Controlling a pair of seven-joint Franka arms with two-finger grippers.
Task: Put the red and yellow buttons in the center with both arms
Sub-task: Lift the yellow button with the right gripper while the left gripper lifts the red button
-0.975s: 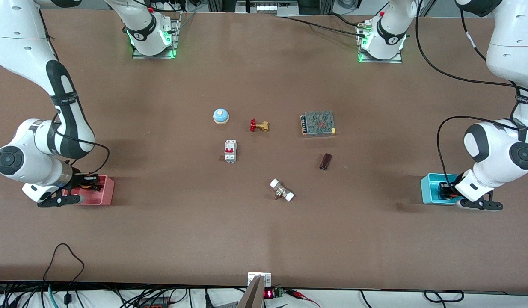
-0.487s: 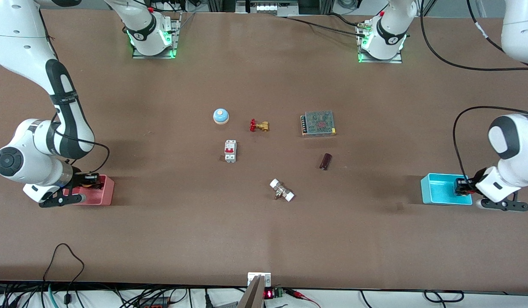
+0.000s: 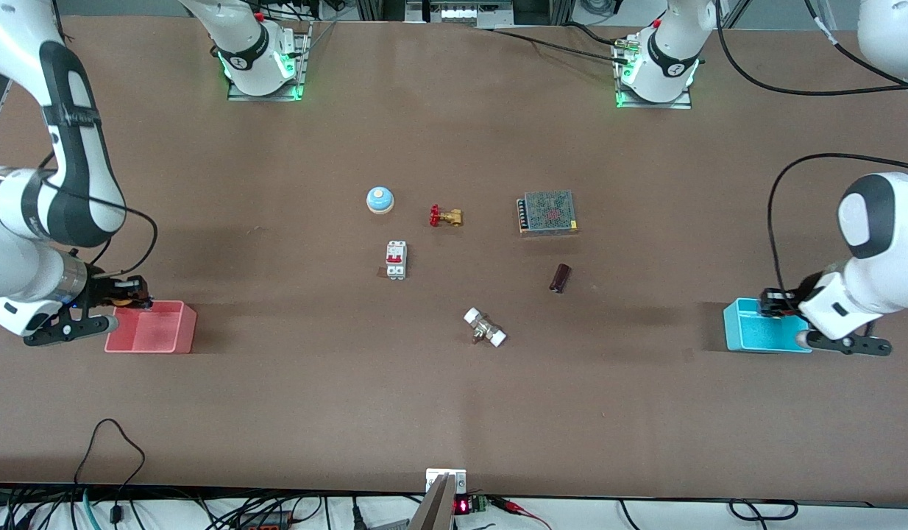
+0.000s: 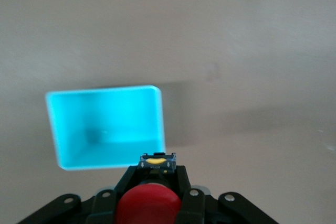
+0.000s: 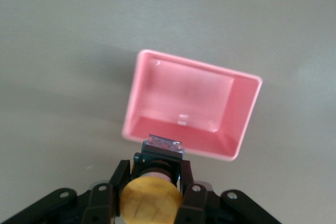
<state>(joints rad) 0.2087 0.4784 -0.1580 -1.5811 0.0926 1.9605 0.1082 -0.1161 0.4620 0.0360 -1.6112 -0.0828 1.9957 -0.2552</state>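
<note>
My left gripper (image 3: 781, 303) is shut on the red button (image 4: 148, 203), a black body with a round red cap, and holds it up over the outer edge of the cyan tray (image 3: 756, 331). In the left wrist view the tray (image 4: 105, 127) is empty. My right gripper (image 3: 126, 294) is shut on the yellow button (image 5: 152, 199), with its orange-yellow cap toward the camera, over the outer edge of the pink tray (image 3: 152, 335). That tray (image 5: 189, 103) is empty too. The brown table centre (image 3: 469, 272) lies between the arms.
Around the centre lie a blue-and-white bell (image 3: 380, 199), a brass valve with red handle (image 3: 445, 216), a white breaker (image 3: 396, 260), a mesh-topped power supply (image 3: 547, 212), a dark cylinder (image 3: 560, 277) and a white-ended fitting (image 3: 485, 327).
Both grippers have risen out of their trays with the buttons in them. The left gripper left the cyan tray, the right gripper left the pink tray; both trays now show empty.
</note>
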